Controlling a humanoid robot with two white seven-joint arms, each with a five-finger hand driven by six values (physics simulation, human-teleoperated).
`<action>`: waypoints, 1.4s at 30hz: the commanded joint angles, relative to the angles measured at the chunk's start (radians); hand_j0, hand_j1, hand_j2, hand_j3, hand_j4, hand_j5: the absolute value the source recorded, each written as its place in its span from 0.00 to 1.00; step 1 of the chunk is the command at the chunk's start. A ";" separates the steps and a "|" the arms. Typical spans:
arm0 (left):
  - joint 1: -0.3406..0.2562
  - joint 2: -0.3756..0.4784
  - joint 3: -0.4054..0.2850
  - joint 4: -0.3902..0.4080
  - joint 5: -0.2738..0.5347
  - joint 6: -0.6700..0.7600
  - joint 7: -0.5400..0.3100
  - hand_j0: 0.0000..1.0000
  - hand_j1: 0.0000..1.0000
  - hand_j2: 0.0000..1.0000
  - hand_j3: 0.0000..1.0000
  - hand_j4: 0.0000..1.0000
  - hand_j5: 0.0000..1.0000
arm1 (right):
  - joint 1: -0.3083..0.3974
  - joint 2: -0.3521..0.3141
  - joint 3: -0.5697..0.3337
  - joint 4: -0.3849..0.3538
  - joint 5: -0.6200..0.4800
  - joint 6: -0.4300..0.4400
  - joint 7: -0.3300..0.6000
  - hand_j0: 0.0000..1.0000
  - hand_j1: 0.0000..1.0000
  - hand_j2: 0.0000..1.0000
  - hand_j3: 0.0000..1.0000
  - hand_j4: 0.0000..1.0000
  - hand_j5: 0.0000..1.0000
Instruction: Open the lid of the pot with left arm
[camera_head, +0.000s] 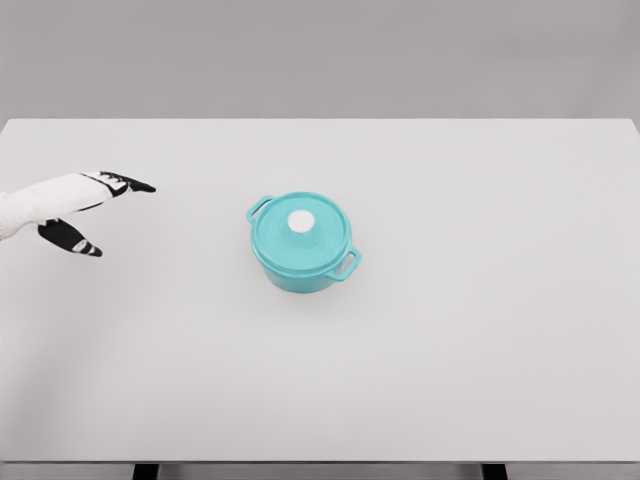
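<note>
Near the table's (480, 380) middle sits the teal pot (302, 243), lid (301, 235) on, white knob (301, 221) up; well left of it hovers the left hand (85, 210), fingers spread, holding nothing

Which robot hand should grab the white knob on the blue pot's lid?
The left hand. It is the only hand in view, open above the table to the left of the pot, a clear path to the knob. The lid is still on.
</note>
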 joint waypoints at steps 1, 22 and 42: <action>0.000 -0.005 -0.011 -0.004 0.004 0.003 0.000 1.00 1.00 1.00 1.00 1.00 1.00 | 0.000 0.000 0.000 0.000 0.000 0.000 -0.001 1.00 1.00 1.00 1.00 1.00 1.00; -0.417 -0.051 -0.484 -0.210 0.119 0.003 0.000 1.00 1.00 1.00 1.00 1.00 1.00 | 0.003 0.000 0.001 -0.001 0.000 0.000 0.002 1.00 1.00 1.00 1.00 1.00 1.00; -0.520 -0.214 -0.623 -0.183 0.005 0.003 0.000 0.99 0.99 0.99 0.99 0.99 0.99 | 0.003 0.000 0.001 -0.001 0.000 -0.001 0.000 1.00 1.00 1.00 1.00 1.00 1.00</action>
